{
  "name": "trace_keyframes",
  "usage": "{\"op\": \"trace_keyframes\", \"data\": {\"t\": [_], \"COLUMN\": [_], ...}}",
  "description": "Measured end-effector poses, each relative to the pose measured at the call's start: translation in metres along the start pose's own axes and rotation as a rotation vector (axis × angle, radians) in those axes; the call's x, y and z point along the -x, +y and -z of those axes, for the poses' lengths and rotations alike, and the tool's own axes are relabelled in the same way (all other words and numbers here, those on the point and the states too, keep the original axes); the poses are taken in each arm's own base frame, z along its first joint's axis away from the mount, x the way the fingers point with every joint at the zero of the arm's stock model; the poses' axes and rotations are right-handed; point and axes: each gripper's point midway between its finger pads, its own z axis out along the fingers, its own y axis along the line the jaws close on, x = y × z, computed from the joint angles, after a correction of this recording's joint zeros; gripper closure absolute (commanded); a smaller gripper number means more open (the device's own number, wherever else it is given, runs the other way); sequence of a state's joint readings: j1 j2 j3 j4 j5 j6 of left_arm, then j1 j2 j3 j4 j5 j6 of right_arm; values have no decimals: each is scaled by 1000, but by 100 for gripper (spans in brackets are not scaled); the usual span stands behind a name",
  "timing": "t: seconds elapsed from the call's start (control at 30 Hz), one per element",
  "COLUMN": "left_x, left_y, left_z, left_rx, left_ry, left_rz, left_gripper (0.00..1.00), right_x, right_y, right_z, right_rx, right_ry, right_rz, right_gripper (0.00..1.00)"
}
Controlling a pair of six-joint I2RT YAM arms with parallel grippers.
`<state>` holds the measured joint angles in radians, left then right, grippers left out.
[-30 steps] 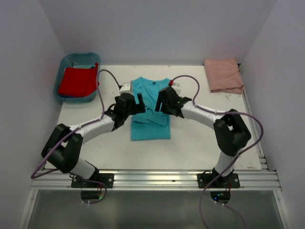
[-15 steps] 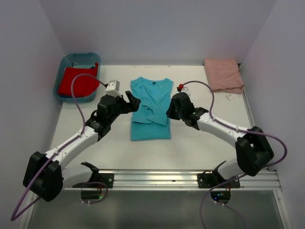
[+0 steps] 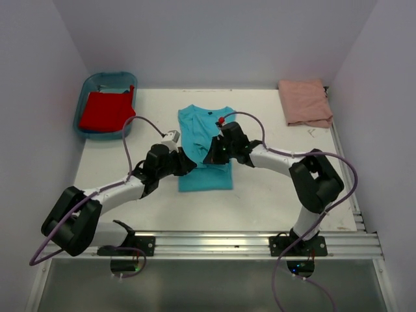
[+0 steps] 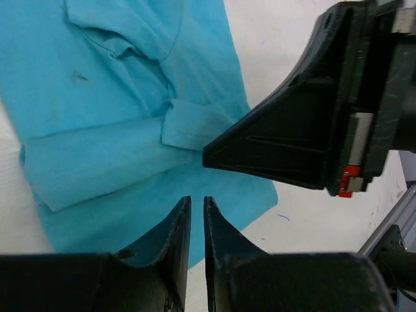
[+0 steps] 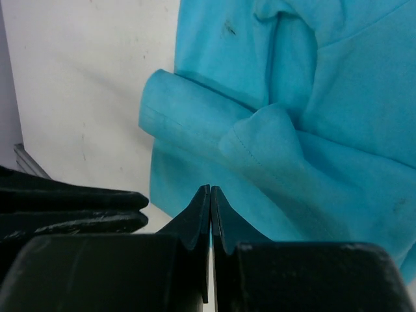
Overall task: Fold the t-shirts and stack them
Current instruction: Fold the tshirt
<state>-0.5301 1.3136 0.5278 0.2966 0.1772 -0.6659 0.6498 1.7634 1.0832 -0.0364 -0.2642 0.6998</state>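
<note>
The turquoise t-shirt (image 3: 205, 133) lies flat mid-table, sleeves folded in, its small dark neck label toward the far side. My left gripper (image 3: 186, 162) hovers over its lower left part (image 4: 130, 84); the jaws are almost together, with only a thin slit and nothing in it. My right gripper (image 3: 213, 155) is over the shirt's middle (image 5: 312, 130), shut with nothing between its fingers, tips (image 5: 210, 192) pointing at the hem. The two grippers nearly meet. A red t-shirt (image 3: 104, 110) lies in the tub. A pale pink t-shirt (image 3: 304, 103) lies folded at the far right.
The blue plastic tub (image 3: 88, 91) stands at the far left corner. White walls close in the table on three sides. The right arm's body (image 4: 305, 143) fills the left wrist view's right side. A metal rail (image 3: 214, 244) runs along the near edge.
Both arms have swung in from the shirt's sides to above its lower middle. Both grippers have closed from wide open. The shirt has not moved.
</note>
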Motion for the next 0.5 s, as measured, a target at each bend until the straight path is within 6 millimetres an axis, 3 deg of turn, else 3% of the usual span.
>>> {"op": "trace_keyframes", "data": {"t": [0.2, 0.33, 0.5], "left_x": [-5, -14, -27], "left_y": [-10, -5, 1], "left_z": [0, 3, -6], "left_rx": [-30, -25, -10], "left_ry": [1, 11, 46], "left_rz": [16, 28, 39], "left_gripper": [87, 89, 99], "right_x": [-16, -28, -37], "right_y": [-6, -14, -23], "right_z": [-8, -9, -14], "right_rx": [5, -11, -33], "right_ry": [58, 81, 107], "right_rz": [-28, -35, -43], "right_gripper": [100, 100, 100]}}
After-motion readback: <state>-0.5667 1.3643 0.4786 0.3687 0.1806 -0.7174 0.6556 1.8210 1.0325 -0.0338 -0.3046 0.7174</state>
